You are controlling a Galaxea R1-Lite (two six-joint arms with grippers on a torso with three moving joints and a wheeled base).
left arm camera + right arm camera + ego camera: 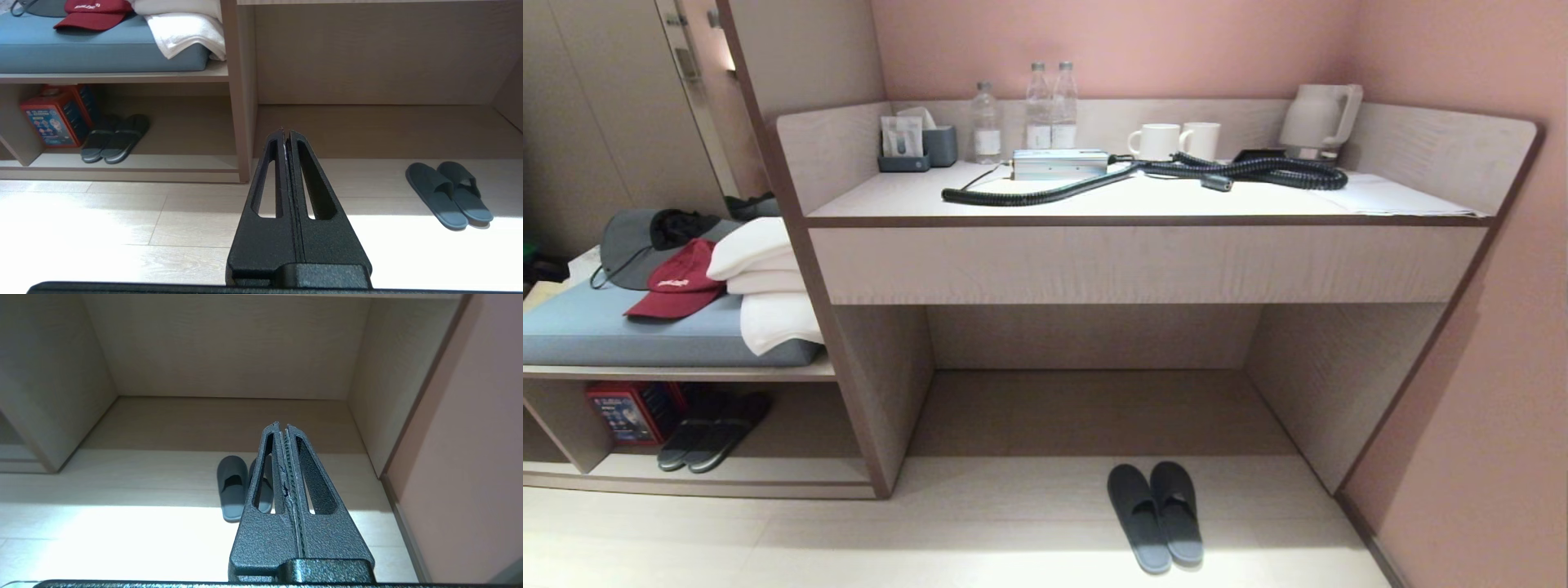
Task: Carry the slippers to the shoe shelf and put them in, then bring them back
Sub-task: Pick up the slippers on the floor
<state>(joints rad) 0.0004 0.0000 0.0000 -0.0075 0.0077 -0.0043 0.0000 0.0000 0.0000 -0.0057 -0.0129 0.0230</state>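
The grey-blue slippers point(1156, 514) lie side by side on the floor in front of the desk recess, toes toward the wall; they also show as slippers point(448, 194) in the left wrist view and slippers point(233, 486) partly behind my right fingers. The shoe shelf point(792, 469) is the low cubby at the left, under the cushioned bench; the shoe shelf point(171, 163) shows its pale base board. My left gripper point(286, 132) is shut and empty, held above the floor well short of both. My right gripper point(282, 426) is shut and empty, short of the slippers. Neither arm shows in the head view.
A darker pair of slippers point(712, 431) and a red box point(627, 412) sit in the shelf. A red cap point(678, 282) and white towels point(768, 286) lie on the blue cushion above. The desk top holds a coiled cable point(1143, 175), bottles, mugs and a kettle point(1319, 118). A pink wall point(1486, 425) closes the right.
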